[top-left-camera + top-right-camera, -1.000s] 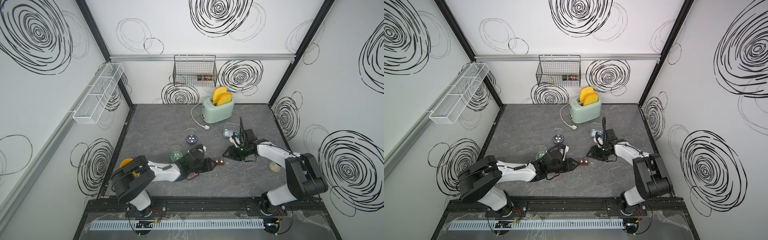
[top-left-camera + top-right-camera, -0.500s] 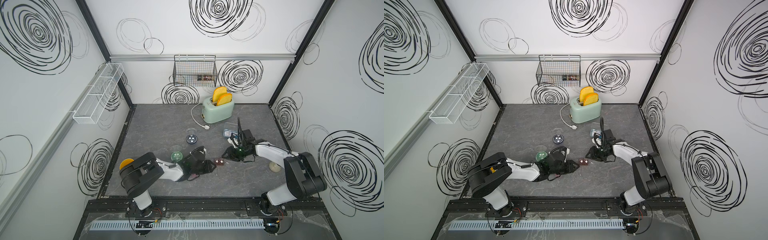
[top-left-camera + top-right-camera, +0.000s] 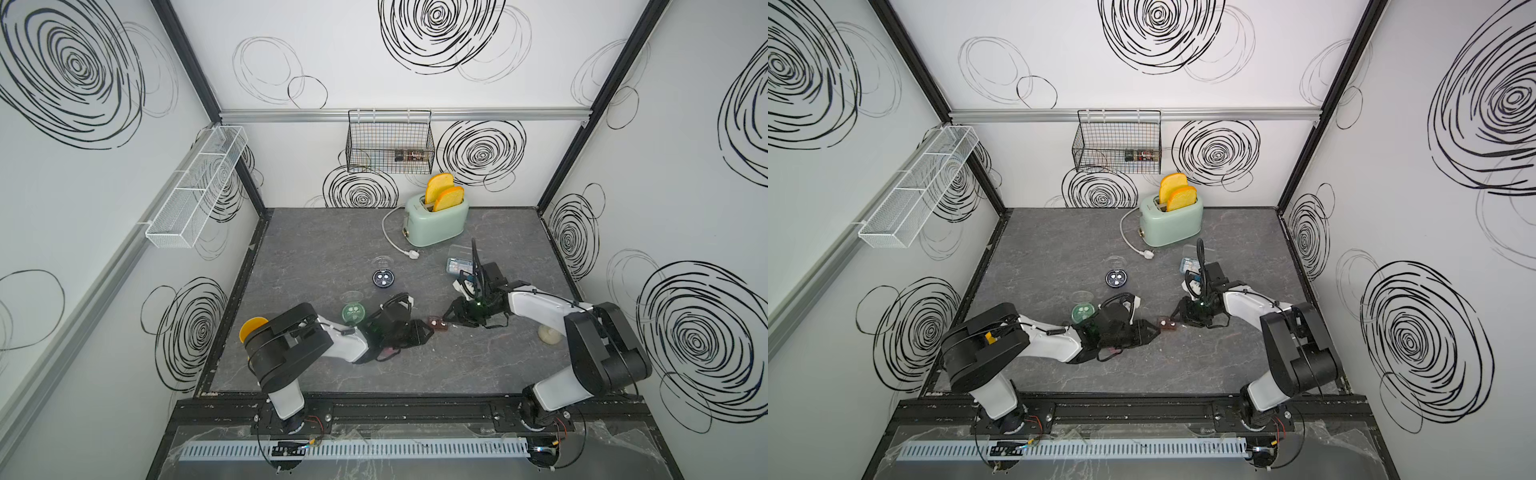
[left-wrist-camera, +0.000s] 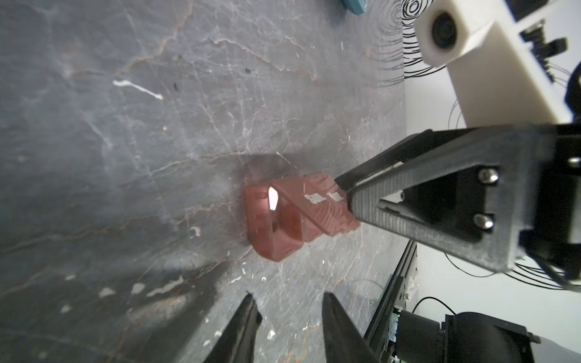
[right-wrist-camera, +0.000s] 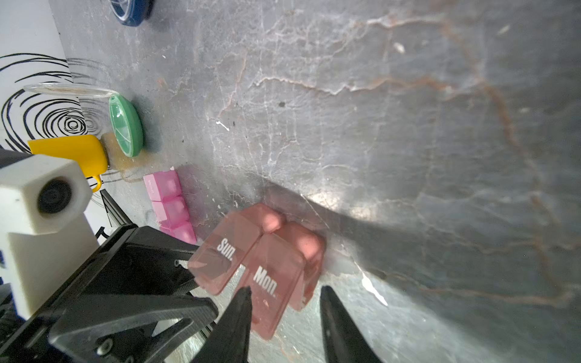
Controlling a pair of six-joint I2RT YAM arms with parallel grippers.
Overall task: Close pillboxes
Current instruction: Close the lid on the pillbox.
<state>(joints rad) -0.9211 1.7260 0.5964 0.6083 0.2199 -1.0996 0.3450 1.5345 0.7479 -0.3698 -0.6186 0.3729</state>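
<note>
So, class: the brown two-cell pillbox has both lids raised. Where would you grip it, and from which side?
Probably the low base of the brown pillbox, pinched across its short ends from above. The Sun. and Mon. lids stand tilted up along one long edge, so this leaves them free to fold down.

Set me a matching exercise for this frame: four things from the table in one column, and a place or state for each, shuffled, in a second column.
Column one
1. brown pillbox
2. green pillbox
3. pink pillbox
4. toaster

Column two
A. stands farthest back on the table
B. clear round lid swung open
C. lids marked Sun. and Mon., not shut
D. three cells in a row

Pairs: 1-C, 2-B, 3-D, 4-A
</note>
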